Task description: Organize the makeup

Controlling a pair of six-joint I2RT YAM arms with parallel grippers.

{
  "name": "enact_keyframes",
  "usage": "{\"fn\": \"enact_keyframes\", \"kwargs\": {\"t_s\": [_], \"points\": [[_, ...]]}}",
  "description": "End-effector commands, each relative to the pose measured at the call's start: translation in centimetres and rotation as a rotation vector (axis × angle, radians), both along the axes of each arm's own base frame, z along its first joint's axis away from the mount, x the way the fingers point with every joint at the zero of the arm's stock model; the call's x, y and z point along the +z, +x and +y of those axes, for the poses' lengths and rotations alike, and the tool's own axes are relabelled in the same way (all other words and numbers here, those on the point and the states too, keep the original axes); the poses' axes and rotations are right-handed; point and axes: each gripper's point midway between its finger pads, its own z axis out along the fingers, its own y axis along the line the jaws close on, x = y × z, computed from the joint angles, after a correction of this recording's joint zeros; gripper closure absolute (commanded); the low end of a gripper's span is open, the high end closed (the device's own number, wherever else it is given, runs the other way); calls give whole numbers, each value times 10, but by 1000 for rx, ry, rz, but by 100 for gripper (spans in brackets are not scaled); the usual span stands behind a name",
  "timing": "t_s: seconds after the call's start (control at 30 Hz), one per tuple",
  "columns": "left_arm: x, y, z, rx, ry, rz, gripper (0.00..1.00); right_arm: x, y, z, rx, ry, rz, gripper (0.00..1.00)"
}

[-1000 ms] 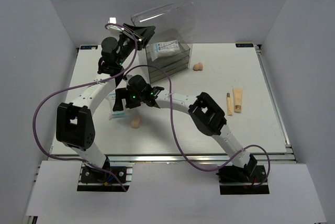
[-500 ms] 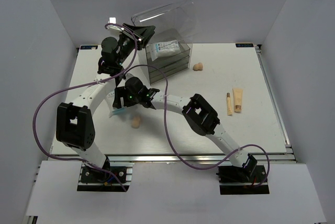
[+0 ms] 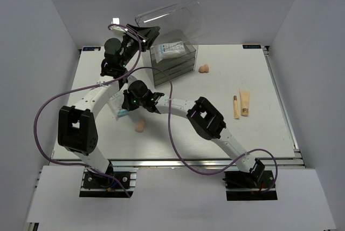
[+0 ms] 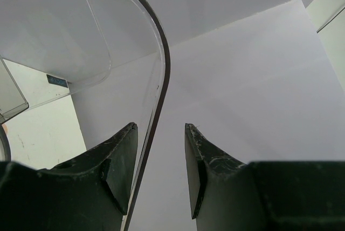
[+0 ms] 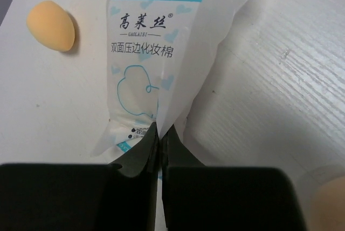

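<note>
- The left arm stands reared up at 11 o'clock, unmoved over the last second. Its left gripper point(image 4: 160, 144) straddles the rim of the clear lid point(image 3: 172, 18) and keeps it tilted open, but a gap shows beside the rim, so I cannot tell whether the fingers truly clamp it
- The right arm has swung its wrist toward 10 o'clock since a second ago. It now stretches low across the surface point(image 3: 259, 131), elbow bent near the middle
- The right gripper point(image 5: 160, 136) is pressed together on the bottom edge of a sachet point(image 5: 153, 69). The pick looks secured, with the carry to the box at 12 o'clock next
- A sponge point(image 3: 139, 127) sits at 5 o'clock of that sachet, apart from it
- The drawer box point(image 3: 175, 66) already holds a second sachet point(image 3: 172, 49) on top
- The stick point(image 3: 235, 107) and tube point(image 3: 245, 103) lie side by side at 3 o'clock, not yet sorted
</note>
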Motion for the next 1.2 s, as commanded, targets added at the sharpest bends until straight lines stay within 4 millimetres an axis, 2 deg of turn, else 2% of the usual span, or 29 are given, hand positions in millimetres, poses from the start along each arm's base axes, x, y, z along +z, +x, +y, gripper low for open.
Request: {"fn": "enact_keyframes", "kwargs": {"t_s": [0.0,0.03,0.1,0.13,0.2,0.23,0.33,0.37,0.4,0.43,0.47,0.5,0.57,0.7,0.73,0.83,0.9,0.93,0.97,1.0,1.03,1.17], "points": [[18,-9,-1,-20,-18,-58,50,-7,-8,1,82,7,-21,100],[18,-9,0,-19,-18,-58,50,5,-7,2,104,38,-30,100],[18,-9,0,-18,-20,-58,50,27,-19,9,219,111,-51,100],[18,-9,0,-18,-22,-59,50,47,-17,7,249,156,-72,100],[19,-8,0,-17,-29,-61,50,75,-34,7,368,244,-88,100],[21,-8,0,-17,-32,-65,50,98,-38,4,409,307,-133,100],[23,-7,-2,-25,-42,-68,50,131,-71,-11,583,399,-196,100],[23,-5,-2,-26,-45,-67,50,151,-78,-18,614,427,-252,100],[24,-6,-3,-30,-47,-69,50,157,-81,-24,632,443,-281,100],[24,-5,-3,-31,-49,-67,50,161,-82,-30,643,448,-305,100],[24,-4,-3,-32,-54,-69,50,154,-88,-40,659,443,-315,100],[23,-2,-4,-33,-56,-66,50,172,-88,-48,670,457,-388,100],[24,-2,-4,-37,-63,-69,50,181,-92,-72,699,476,-429,100],[24,-1,-4,-41,-66,-73,50,179,-72,-107,628,431,-432,100],[24,-1,-5,-44,-65,-73,50,178,-57,-117,571,410,-432,100],[25,-1,-6,-45,-67,-81,50,166,-39,-148,467,350,-396,100],[25,0,-6,-50,-75,-82,50,159,-35,-169,405,292,-403,100],[28,0,-6,-52,-77,-88,50,156,-23,-178,351,243,-454,100],[28,1,-7,-52,-78,-87,50,155,-19,-187,324,221,-475,100],[29,1,-7,-50,-78,-90,50,167,-15,-197,287,213,-519,100],[29,2,-7,-51,-79,-89,50,157,0,-213,203,157,-528,100],[32,3,-8,-54,-81,-96,50,169,34,-259,120,58,-667,100]]}}
